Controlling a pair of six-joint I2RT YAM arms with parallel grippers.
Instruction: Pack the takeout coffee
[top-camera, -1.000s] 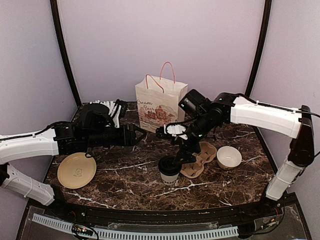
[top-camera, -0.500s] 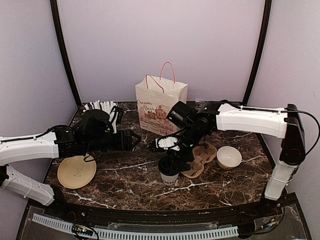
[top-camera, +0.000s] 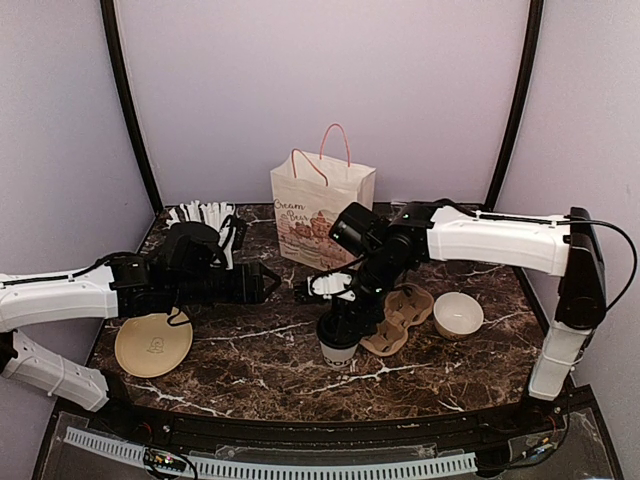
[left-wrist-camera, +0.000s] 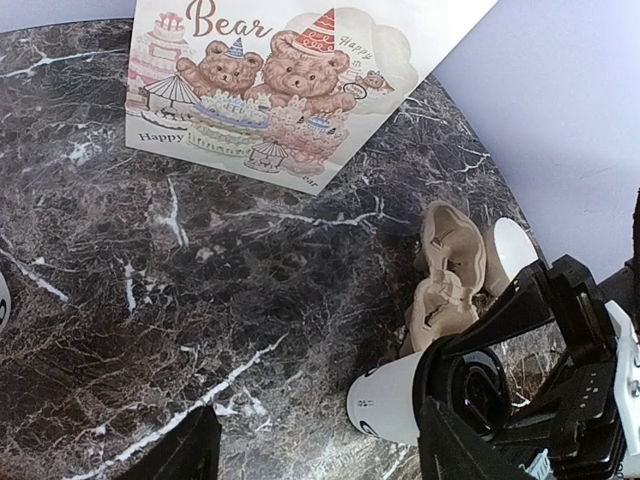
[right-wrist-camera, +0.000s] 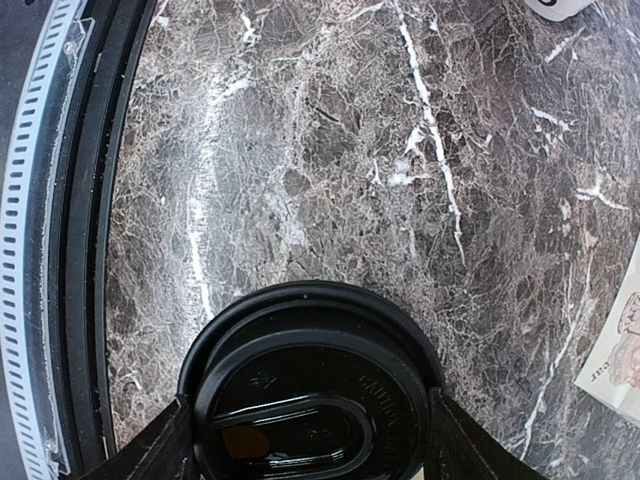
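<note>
The right tool (right-wrist-camera: 308, 400) points down at a slant over the coffee. Its two fingers (right-wrist-camera: 160, 445) are spread wide, one on each side of the black lid (right-wrist-camera: 310, 385). They lie close against the rim, but I cannot tell whether they are pressing on it.

The lid sits on the white cup (left-wrist-camera: 392, 400), which stands upright on the worktop (top-camera: 250, 365) near the front edge. Just beside it is the brown cup carrier (top-camera: 402, 312), and the paper bag (top-camera: 320, 212) stands open further back. The left tool (left-wrist-camera: 318, 420) hovers with its fingers apart and holds nothing, pointing towards the cup.

I judge this to be the step of taking hold of the cup. The next move calls for a firm, level squeeze at the rim, then a straight lift, so the lid stays seated and the cup does not tip on its way to the carrier or bag.
</note>
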